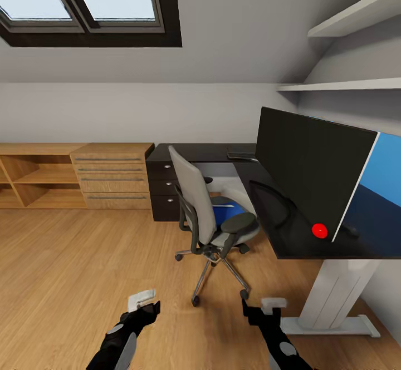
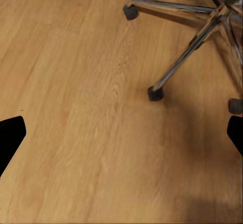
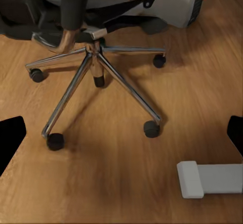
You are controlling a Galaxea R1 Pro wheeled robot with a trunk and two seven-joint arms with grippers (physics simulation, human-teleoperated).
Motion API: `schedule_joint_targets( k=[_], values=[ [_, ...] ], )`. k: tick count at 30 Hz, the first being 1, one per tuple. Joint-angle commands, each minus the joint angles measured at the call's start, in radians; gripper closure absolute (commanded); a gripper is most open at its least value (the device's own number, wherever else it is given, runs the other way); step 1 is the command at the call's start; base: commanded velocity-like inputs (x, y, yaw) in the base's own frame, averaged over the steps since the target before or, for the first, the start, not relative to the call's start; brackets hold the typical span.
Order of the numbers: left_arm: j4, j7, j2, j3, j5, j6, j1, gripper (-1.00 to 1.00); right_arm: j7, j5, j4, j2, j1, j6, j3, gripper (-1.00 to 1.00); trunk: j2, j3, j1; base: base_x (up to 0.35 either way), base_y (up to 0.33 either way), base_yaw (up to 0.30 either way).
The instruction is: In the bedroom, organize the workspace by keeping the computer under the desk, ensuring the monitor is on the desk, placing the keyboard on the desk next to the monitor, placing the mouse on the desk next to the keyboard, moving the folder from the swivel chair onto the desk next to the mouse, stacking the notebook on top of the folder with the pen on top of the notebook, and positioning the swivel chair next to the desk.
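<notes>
Robot faces the desk (image 1: 223, 152) from the open floor, arms low, probably still approaching. Swivel chair (image 1: 196, 203) stands just beside the desk's near corner, seat turned toward the desk, so the folder (image 1: 229, 212) on its seat shows as a blue patch behind the armrest; the chair's armrest sits between it and the robot, so a reach likely means going round. Monitor (image 1: 312, 175) already stands on the desk, at the end nearest the robot, red dot low. A dark flat thing at the desk's far end may be the keyboard (image 1: 240, 154), can't confirm. Left gripper (image 1: 143, 302) and right gripper (image 1: 266, 306) hang over bare floor short of the chair; both spread wide, holding nothing.
</notes>
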Motion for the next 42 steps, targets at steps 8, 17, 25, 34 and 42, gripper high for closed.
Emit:
schedule_joint_targets(
  k=[8, 17, 25, 34, 42],
  values=[
    [-0.055, 0.004, -0.023, 0.001, 0.011, 0.029, -0.067, -1.0, -0.018, -0.022, -0.005, 0.031, -0.074, 0.052, -0.001, -1.0, -0.057, -0.026, 0.031, 0.0, 0.0, 0.0],
    [-0.025, 0.016, -0.063, 0.0, 0.011, 0.037, -0.15, -1.0, -0.154, -0.033, 0.065, 0.102, -0.242, 0.193, 0.0, -1.0, -0.12, -0.055, 0.065, 0.0, 0.0, 0.0],
    [0.038, 0.007, -0.028, 0.0, 0.009, 0.046, -0.155, -1.0, -0.167, -0.031, 0.15, 0.126, -0.341, 0.27, 0.001, -1.0, -0.176, -0.08, 0.096, 0.0, 0.0, 0.0],
    [-0.001, 0.007, -0.02, 0.003, 0.01, 0.038, -0.156, -1.0, -0.122, -0.084, 0.161, 0.126, -0.35, 0.253, 0.009, -1.0, -0.239, -0.108, 0.13, 0.0, 0.0, 0.0],
    [-0.17, 0.009, -0.017, 0.003, 0.008, 0.043, -0.152, -1.0, -0.12, -0.083, -0.029, 0.126, -0.337, 0.259, 0.011, -1.0, -0.295, -0.133, 0.161, 0.0, 0.0, 0.0]
  ],
)
